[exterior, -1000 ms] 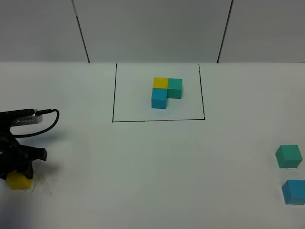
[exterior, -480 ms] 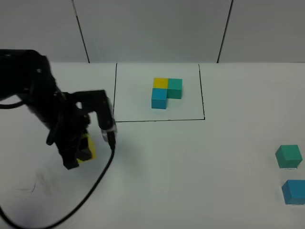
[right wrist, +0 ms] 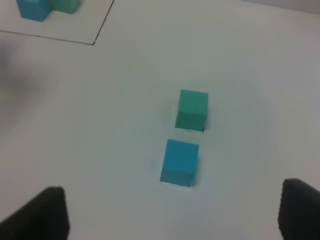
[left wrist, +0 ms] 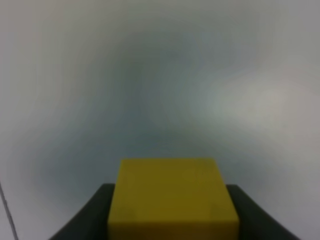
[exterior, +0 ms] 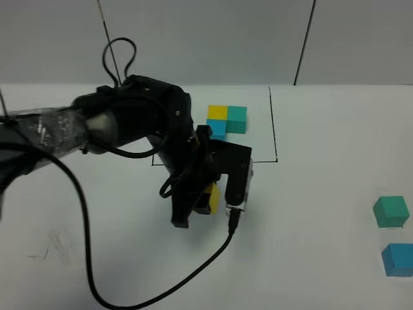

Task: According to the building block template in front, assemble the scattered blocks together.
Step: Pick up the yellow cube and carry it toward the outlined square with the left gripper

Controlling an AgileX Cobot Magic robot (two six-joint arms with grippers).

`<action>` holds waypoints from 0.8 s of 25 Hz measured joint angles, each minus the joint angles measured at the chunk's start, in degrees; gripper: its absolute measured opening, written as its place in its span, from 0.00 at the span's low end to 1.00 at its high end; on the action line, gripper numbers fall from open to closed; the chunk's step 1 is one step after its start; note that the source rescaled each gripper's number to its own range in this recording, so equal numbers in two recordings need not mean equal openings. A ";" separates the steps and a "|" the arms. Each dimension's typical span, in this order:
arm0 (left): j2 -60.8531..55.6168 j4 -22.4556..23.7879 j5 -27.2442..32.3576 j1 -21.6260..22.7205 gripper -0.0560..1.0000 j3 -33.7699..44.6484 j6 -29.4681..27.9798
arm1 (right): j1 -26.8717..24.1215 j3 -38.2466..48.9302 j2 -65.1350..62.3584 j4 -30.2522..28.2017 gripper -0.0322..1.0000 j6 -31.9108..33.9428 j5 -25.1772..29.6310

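My left gripper (exterior: 205, 201) is shut on the yellow cube (exterior: 212, 198) and holds it over the table just in front of the black-line frame (exterior: 273, 129). In the left wrist view the yellow cube (left wrist: 172, 195) sits between the two dark fingers (left wrist: 95, 215). The template cluster (exterior: 227, 120) lies inside the frame, partly hidden by the left arm. The loose teal-green cube (exterior: 390, 212) and sky-blue cube (exterior: 397, 259) lie at the far right. My right gripper (right wrist: 173, 212) is open, above and short of these two cubes (right wrist: 192, 109) (right wrist: 180, 162). It is out of the high view.
A black cable (exterior: 161, 284) loops from the left arm across the table's front left. The frame's corner (right wrist: 94, 43) and part of the template (right wrist: 34, 9) show in the right wrist view. A grey wall stands behind the table.
My left arm has carried the yellow cube from the table's left edge rightward to just in front of the frame. The two loose cubes at the right have not moved.
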 joint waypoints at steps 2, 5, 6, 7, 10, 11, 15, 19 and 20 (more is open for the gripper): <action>3.13 0.27 1.75 -0.67 0.06 -4.35 -0.36 | 0.00 0.00 0.00 0.00 0.73 0.00 0.00; 7.55 0.90 5.26 -0.91 0.06 -10.22 -2.82 | 0.00 0.00 0.00 0.00 0.73 0.00 0.00; 8.47 1.66 6.74 -0.96 0.06 -11.96 -4.31 | 0.00 0.00 0.00 0.00 0.73 0.00 0.00; 9.65 2.72 7.81 -0.96 0.06 -13.16 -5.78 | 0.00 0.00 0.00 0.00 0.73 0.00 0.00; 12.17 5.26 9.99 -0.96 0.06 -15.08 -10.69 | 0.00 0.00 0.00 0.00 0.73 0.00 0.00; 12.82 5.50 10.23 -0.96 0.06 -15.15 -12.29 | 0.00 0.00 0.00 0.00 0.73 0.00 0.00; 14.91 5.56 10.43 -1.02 0.06 -15.39 -16.33 | 0.00 0.00 0.00 0.00 0.73 0.00 0.00; 15.30 5.18 10.43 -1.02 0.06 -15.81 -17.43 | 0.00 0.00 0.00 0.00 0.73 0.00 0.00; 15.35 5.20 10.49 -1.02 0.06 -15.88 -17.68 | 0.00 0.00 0.00 0.00 0.73 0.00 0.00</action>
